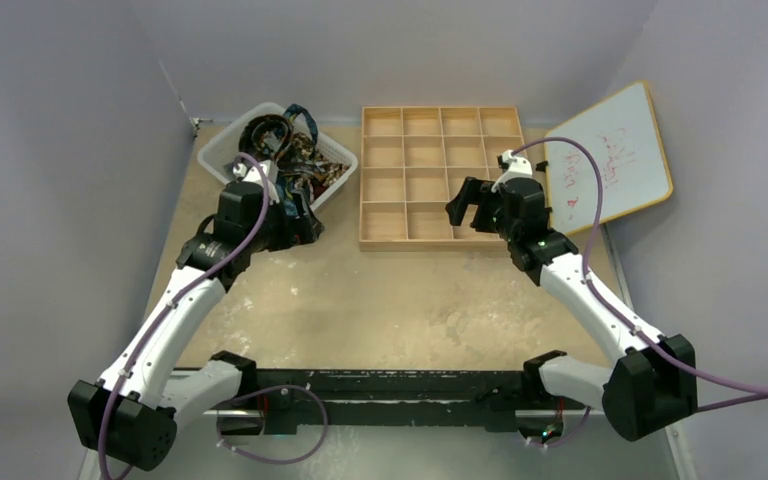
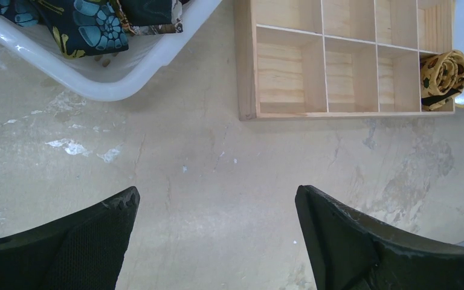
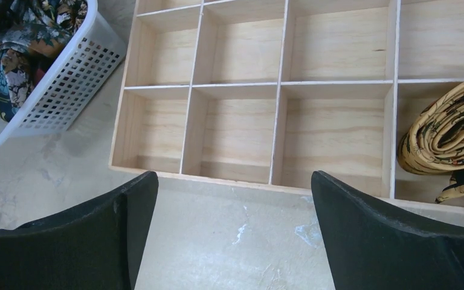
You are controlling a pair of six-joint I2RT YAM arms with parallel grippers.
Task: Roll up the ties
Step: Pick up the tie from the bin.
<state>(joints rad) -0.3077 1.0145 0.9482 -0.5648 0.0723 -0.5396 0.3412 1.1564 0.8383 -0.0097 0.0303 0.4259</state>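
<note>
Several loose patterned ties (image 1: 285, 150) lie heaped in a white plastic basket (image 1: 222, 140) at the back left. One gold-yellow tie (image 3: 453, 130) sits rolled in the near right compartment of the wooden tray (image 3: 278, 84); the left wrist view shows this rolled tie (image 2: 444, 72) too. My left gripper (image 1: 298, 222) hangs just in front of the basket. It is open over bare tabletop, as the left gripper (image 2: 216, 192) shows in its own view. My right gripper (image 1: 465, 205) hovers at the tray's near right edge. Nothing lies between the right gripper's (image 3: 234, 178) open fingers.
A white board (image 1: 610, 160) with red writing leans at the back right, beside the tray (image 1: 440, 175). Grey walls close the table on the left, back and right. Purple cables loop off both arms. The basket's rim (image 2: 96, 87) lies close ahead of the left fingers.
</note>
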